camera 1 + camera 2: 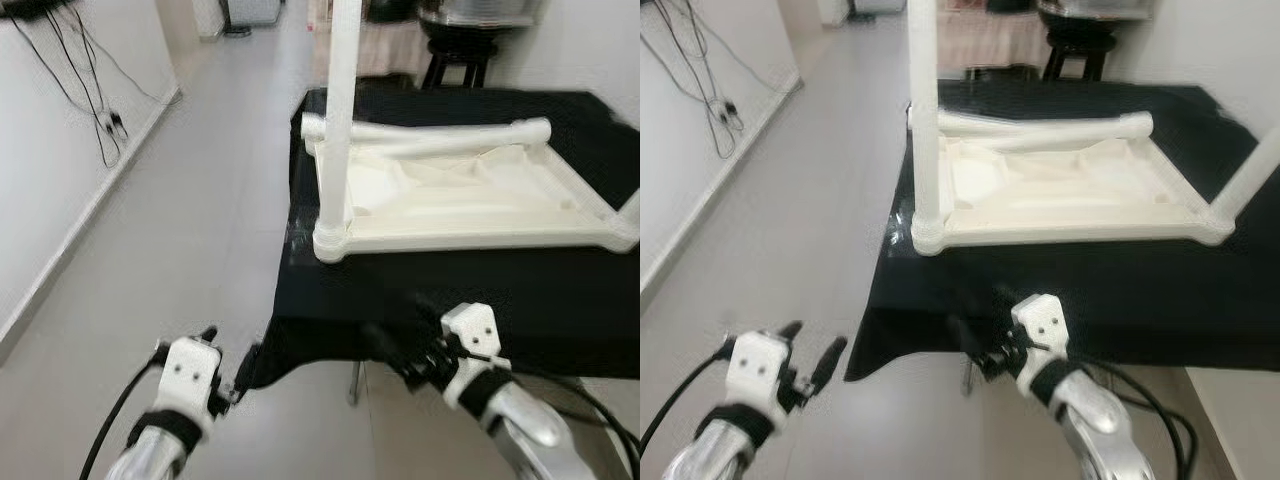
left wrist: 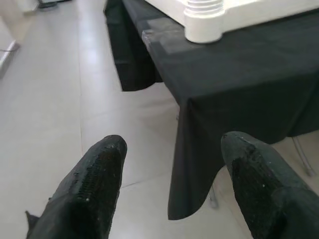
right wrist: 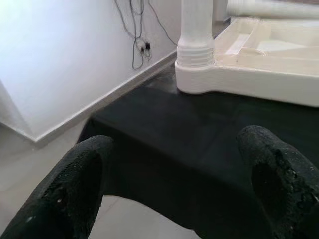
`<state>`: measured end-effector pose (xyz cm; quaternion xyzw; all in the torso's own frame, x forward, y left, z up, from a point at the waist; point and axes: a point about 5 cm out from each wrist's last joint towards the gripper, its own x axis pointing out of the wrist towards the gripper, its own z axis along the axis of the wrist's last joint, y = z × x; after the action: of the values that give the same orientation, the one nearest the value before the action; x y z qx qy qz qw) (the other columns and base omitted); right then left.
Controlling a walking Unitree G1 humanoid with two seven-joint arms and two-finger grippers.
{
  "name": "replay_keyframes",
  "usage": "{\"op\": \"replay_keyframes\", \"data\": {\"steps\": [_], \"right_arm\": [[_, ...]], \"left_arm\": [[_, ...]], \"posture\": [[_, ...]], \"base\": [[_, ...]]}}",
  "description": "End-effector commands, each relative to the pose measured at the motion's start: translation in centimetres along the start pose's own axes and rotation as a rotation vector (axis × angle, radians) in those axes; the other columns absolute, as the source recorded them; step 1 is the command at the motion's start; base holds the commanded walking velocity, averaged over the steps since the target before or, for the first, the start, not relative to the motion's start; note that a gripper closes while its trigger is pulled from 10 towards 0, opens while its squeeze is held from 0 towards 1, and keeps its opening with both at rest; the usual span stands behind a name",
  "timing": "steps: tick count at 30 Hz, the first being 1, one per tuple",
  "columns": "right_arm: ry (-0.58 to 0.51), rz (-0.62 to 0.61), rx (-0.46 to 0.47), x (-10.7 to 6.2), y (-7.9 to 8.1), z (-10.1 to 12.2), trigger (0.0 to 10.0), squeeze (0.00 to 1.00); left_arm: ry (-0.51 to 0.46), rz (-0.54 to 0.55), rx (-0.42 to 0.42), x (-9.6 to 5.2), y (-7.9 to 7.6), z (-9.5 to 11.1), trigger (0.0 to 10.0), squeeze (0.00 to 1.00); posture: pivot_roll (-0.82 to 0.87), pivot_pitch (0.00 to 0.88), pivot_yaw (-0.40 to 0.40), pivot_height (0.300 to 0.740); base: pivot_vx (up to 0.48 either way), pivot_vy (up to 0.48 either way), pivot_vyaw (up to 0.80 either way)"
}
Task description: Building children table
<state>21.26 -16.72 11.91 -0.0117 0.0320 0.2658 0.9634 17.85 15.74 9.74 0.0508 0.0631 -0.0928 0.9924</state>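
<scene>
A white children's table top (image 1: 470,195) lies upside down on a black-clothed table (image 1: 450,290). One white leg (image 1: 340,110) stands upright in its near left corner socket (image 3: 195,69). A second leg (image 1: 430,135) lies loose across the far side, and a third (image 1: 1252,165) rises from the near right corner. My left gripper (image 1: 228,350) is open over the floor, left of the table's corner. My right gripper (image 1: 400,335) is open at the table's front edge, pointing toward the upright leg, nothing between its fingers.
The black cloth (image 2: 199,164) hangs down over the table's corner, with a thin metal table leg (image 1: 355,385) beneath. A white wall with dangling cables (image 1: 95,110) runs along the left. A black stool (image 1: 455,55) stands behind the table. Grey tiled floor (image 1: 190,230) lies to the left.
</scene>
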Motion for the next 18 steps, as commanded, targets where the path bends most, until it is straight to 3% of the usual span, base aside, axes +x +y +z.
{"op": "replay_keyframes", "data": {"steps": [1,8,13,16,18], "right_arm": [[-0.024,0.005,0.018,0.16,0.43,0.46,10.0,0.00],[-0.017,-0.017,0.009,0.46,-0.16,0.33,10.0,0.00],[0.000,-0.036,0.019,0.21,-0.47,0.20,10.0,0.00],[-0.029,-0.043,0.070,0.00,-0.37,0.51,10.0,0.00],[-0.030,-0.026,0.061,-0.07,-0.10,0.57,10.0,0.00]], "left_arm": [[-0.033,0.030,-0.015,-0.04,0.37,0.59,10.0,0.00],[-0.035,0.006,-0.009,0.06,0.25,0.78,10.0,0.00],[-0.035,-0.014,-0.015,-0.09,0.06,0.94,10.0,0.00],[-0.034,-0.015,-0.025,-0.24,0.04,1.01,10.0,0.00],[-0.033,-0.016,-0.027,-0.24,0.05,1.02,10.0,0.00]], "posture": [[0.02,0.058,-0.017,0.740],[0.02,0.057,-0.015,0.740],[0.02,0.058,-0.012,0.740],[0.02,0.061,-0.011,0.740],[0.02,0.061,-0.008,0.740]], "base": [[0.000,0.000,0.00],[0.000,0.000,0.00],[0.279,0.000,0.80],[0.303,0.000,0.00],[0.304,0.000,0.80]]}}
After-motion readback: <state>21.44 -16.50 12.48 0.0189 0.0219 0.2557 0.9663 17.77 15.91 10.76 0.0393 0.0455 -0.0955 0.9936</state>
